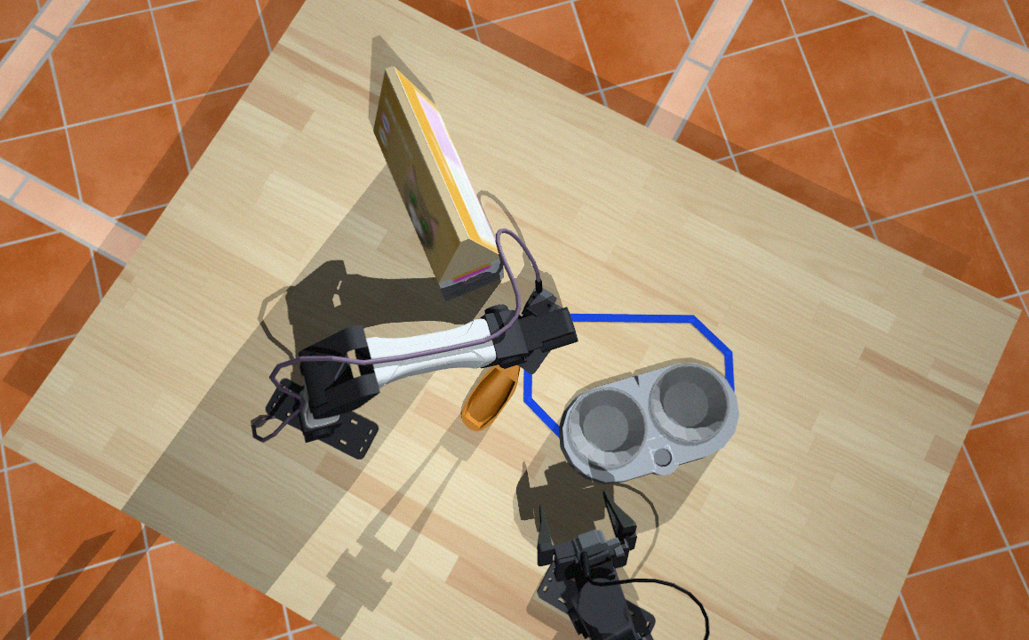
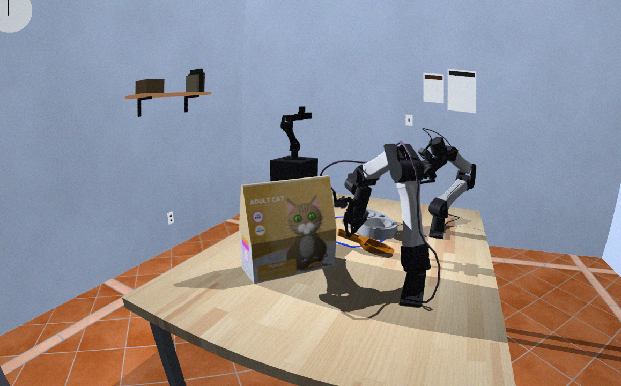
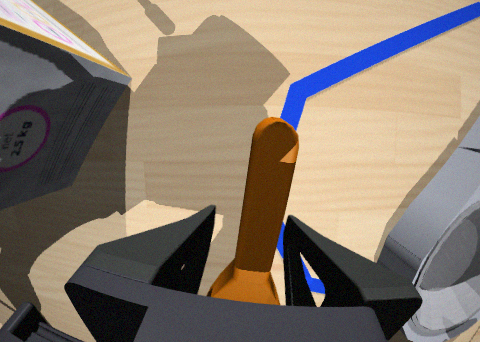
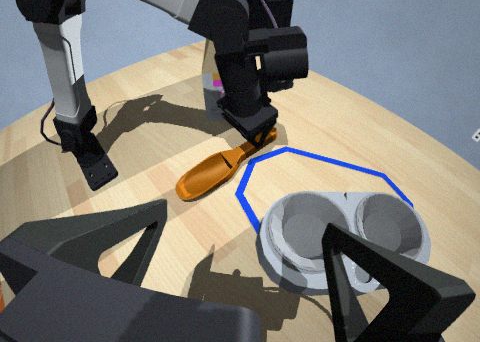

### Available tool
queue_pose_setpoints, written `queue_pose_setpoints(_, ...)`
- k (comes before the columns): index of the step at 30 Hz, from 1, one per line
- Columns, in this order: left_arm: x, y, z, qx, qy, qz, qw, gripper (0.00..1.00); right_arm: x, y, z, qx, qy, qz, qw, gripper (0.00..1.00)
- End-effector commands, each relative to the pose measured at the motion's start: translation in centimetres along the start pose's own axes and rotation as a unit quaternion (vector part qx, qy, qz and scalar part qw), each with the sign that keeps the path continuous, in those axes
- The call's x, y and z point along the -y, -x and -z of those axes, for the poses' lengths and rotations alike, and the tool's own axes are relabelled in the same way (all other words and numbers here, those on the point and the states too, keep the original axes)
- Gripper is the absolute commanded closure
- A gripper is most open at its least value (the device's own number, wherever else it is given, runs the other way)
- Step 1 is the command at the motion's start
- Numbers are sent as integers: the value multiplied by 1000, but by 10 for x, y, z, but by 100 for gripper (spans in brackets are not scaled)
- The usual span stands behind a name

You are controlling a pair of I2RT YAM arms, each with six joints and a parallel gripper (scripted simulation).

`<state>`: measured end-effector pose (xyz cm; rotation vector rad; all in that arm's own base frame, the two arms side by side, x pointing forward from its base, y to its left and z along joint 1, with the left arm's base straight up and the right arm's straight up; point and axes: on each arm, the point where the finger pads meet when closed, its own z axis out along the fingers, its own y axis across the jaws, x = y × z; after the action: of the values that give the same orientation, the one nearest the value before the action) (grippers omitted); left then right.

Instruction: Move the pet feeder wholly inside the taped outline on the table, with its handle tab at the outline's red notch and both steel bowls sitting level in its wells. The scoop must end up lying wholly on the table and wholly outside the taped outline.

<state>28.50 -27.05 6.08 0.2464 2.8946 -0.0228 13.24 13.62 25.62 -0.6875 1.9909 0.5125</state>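
The orange scoop (image 1: 490, 400) (image 2: 376, 245) (image 3: 264, 207) (image 4: 205, 177) lies left of the blue taped outline (image 1: 629, 318) (image 3: 370, 54) (image 4: 335, 160), its handle end close by the tape. My left gripper (image 2: 349, 234) (image 3: 250, 219) is partly open around the handle, with gaps at both sides. The grey pet feeder (image 1: 639, 388) (image 2: 381, 233) (image 4: 350, 207) lies across the outline's lower side in the top view, handle tab (image 1: 663, 459) pointing outward. Both its wells look filled by grey bowls (image 1: 612, 426) (image 1: 689, 400). My right gripper (image 1: 575, 500) (image 4: 246, 222) is open and empty, near the feeder. No red notch is visible.
A cat food box (image 1: 423, 179) (image 2: 288, 230) (image 3: 35, 127) stands beside my left gripper and the scoop's handle end. The left arm (image 1: 431, 350) reaches over the table (image 1: 820, 334) toward the scoop. The right arm's base stands below the feeder in the top view.
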Motion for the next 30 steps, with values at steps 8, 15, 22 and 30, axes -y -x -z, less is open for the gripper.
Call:
queue_pose_setpoints(8, 1, 4, -23, 7, 3, -3, 1000, 64, -3, 18, 0, 32, 2, -10, 999, 0)
queue_pose_setpoints(15, 1, 4, -23, 7, 2, -2, 1000, 67, -3, 18, 0, 32, 2, -10, 999, 0)
queue_pose_setpoints(22, 3, 5, -15, 16, -4, 0, 1000, 74, -3, 18, 0, 32, 2, -10, 999, 0)
queue_pose_setpoints(30, 5, 14, 12, 26, -12, 4, 1000, 82, -3, 18, 0, 32, 2, -10, 999, 0)
